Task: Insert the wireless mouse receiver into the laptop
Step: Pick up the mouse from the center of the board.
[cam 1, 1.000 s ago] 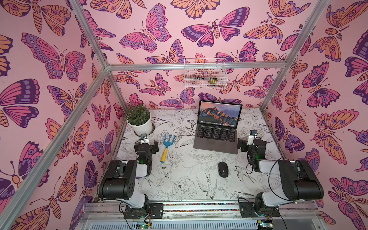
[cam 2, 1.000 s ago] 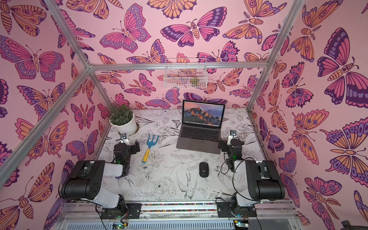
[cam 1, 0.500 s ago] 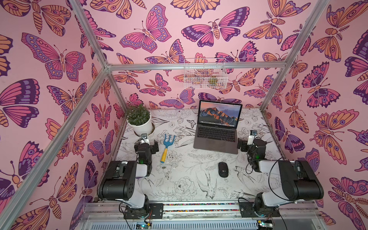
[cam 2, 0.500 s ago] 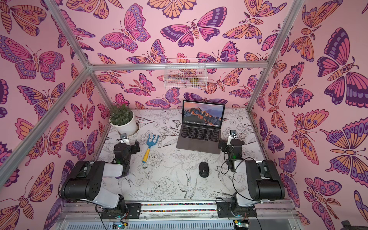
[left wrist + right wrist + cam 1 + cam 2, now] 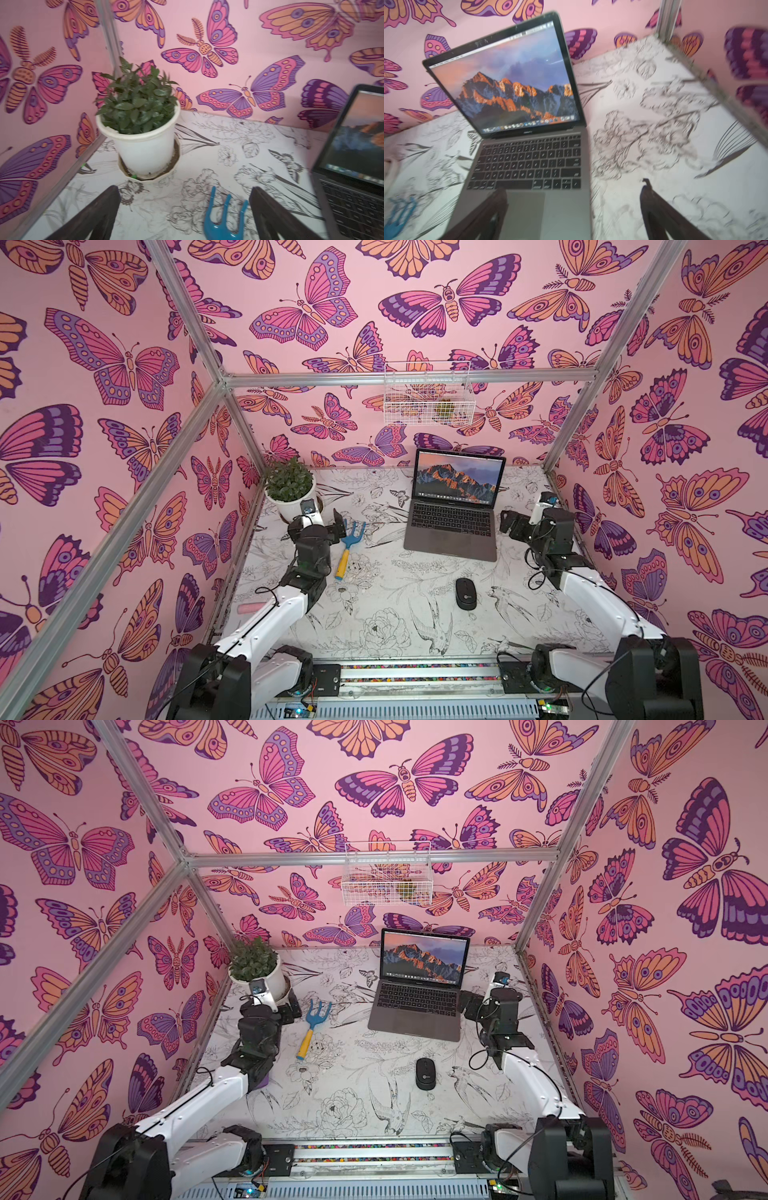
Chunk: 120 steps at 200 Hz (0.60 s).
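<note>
The laptop [image 5: 453, 526] [image 5: 415, 1006] stands open at the back centre, its screen showing an orange mountain; it also fills the right wrist view [image 5: 529, 158]. The black wireless mouse [image 5: 466, 593] [image 5: 425, 1073] lies on the table in front of the laptop. The receiver shows in no view. My right gripper [image 5: 515, 524] [image 5: 471, 1004] [image 5: 572, 187] hangs open by the laptop's right front corner, nothing between its fingers. My left gripper [image 5: 318, 522] [image 5: 270, 1004] [image 5: 184, 189] is open and empty, far left of the laptop, near the rake's prongs.
A blue hand rake [image 5: 353, 531] [image 5: 224, 218] with a yellow handle lies left of the laptop. A white potted plant [image 5: 289, 489] [image 5: 143, 133] stands in the back left corner. A wire basket [image 5: 428, 398] hangs on the back wall above the laptop.
Both arms have risen higher above the table. Both grippers stay open. The mouse, laptop and rake have not moved.
</note>
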Each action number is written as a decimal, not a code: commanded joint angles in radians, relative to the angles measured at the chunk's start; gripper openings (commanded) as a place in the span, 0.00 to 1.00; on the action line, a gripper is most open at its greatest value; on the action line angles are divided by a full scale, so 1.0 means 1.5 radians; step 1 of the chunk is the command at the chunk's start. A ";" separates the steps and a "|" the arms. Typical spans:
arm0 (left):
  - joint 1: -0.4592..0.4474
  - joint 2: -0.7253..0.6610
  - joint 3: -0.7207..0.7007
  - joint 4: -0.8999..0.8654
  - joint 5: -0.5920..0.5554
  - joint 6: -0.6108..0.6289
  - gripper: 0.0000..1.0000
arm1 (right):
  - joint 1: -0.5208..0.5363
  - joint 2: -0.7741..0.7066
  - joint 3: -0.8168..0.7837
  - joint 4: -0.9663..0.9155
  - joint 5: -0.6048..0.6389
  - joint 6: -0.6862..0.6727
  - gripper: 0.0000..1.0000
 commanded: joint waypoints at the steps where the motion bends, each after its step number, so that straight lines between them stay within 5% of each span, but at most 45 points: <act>1: -0.044 -0.010 0.059 -0.277 0.028 -0.181 0.99 | 0.034 -0.030 -0.024 -0.187 -0.101 0.171 0.99; 29: -0.048 -0.005 0.078 -0.392 0.169 -0.332 0.99 | 0.234 -0.060 -0.020 -0.348 0.041 0.216 0.99; 68: -0.046 0.005 0.076 -0.426 0.263 -0.361 0.99 | 0.540 0.049 0.041 -0.508 0.302 0.302 0.99; 120: -0.044 0.004 0.053 -0.412 0.278 -0.337 0.99 | 0.610 0.216 0.104 -0.530 0.281 0.313 0.99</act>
